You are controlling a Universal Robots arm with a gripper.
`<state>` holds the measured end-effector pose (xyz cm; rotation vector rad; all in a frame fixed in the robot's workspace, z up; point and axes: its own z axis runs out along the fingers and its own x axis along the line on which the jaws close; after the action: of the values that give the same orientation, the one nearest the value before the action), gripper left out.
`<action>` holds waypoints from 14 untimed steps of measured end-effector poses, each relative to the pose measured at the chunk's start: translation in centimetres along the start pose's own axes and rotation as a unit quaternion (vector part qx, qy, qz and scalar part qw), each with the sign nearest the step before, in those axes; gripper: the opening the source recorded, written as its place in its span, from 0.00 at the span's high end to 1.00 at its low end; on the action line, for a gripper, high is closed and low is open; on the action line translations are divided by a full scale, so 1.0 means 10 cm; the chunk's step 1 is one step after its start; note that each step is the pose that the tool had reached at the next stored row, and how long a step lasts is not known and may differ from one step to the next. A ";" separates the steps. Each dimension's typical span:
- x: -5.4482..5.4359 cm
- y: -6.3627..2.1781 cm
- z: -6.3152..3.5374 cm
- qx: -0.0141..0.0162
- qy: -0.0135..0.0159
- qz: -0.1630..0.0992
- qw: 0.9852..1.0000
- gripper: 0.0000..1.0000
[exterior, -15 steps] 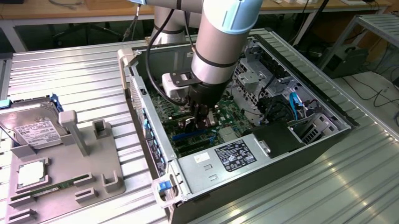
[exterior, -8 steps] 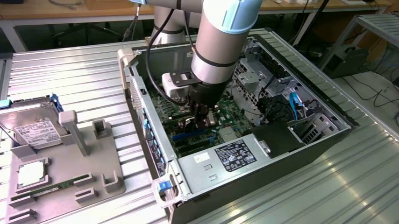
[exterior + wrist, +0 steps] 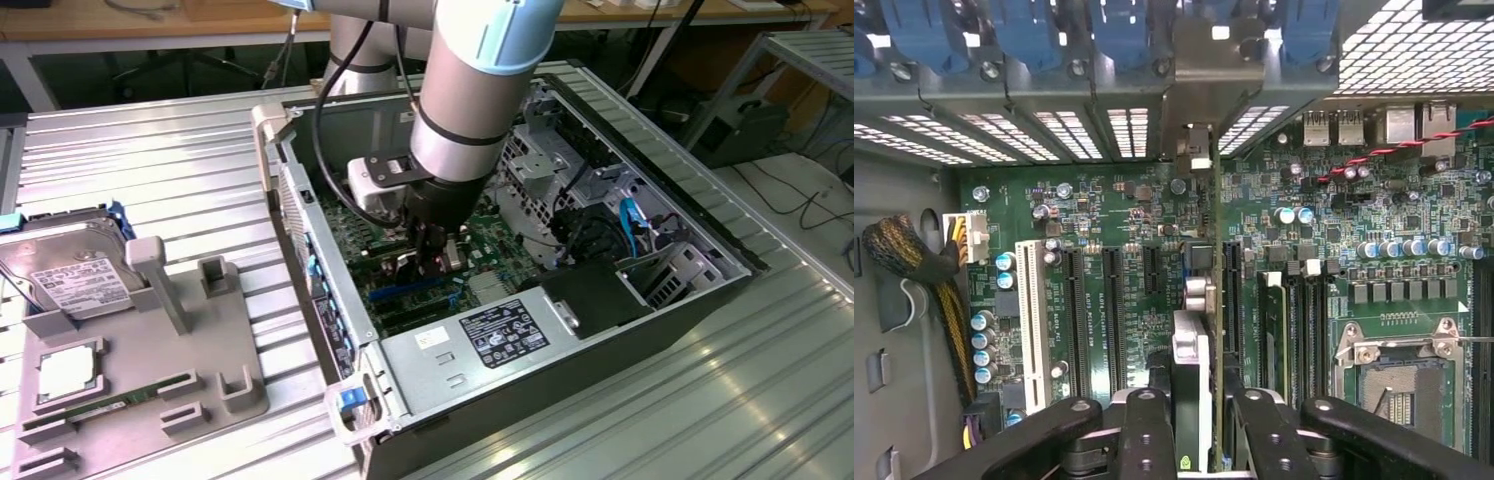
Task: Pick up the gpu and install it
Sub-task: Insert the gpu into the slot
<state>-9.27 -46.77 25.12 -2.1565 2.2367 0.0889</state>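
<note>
The gpu point(image 3: 1192, 350) shows edge-on in the wrist view, standing upright over the black expansion slots of the green motherboard point(image 3: 1104, 230). Its silvery end bracket point(image 3: 1199, 90) reaches up to the case's rear slot openings. My gripper point(image 3: 1199, 425) is shut on the card, with one black finger point(image 3: 1144, 430) on each side of it. In the exterior view the arm reaches down into the open computer case point(image 3: 320, 290), and the gripper point(image 3: 430, 262) holds the gpu point(image 3: 451, 255) low over the board.
A silver hard drive point(image 3: 67, 275) and a narrow green memory stick point(image 3: 114, 405) rest on the grey fixture point(image 3: 200, 350) at the exterior view's left. Inside the case are the power supply point(image 3: 501, 335), a white slot point(image 3: 1032, 320), blue slot clips point(image 3: 1024, 30) and the processor socket point(image 3: 1399, 385).
</note>
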 end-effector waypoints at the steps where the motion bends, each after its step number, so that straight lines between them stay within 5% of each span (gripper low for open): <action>1: 0.00 0.000 0.000 0.000 0.000 0.000 1.000 0.72; 14: 0.00 0.000 0.000 -0.001 0.000 -0.016 1.000 0.72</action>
<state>-9.26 -46.78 25.12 -2.1917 2.2035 0.0897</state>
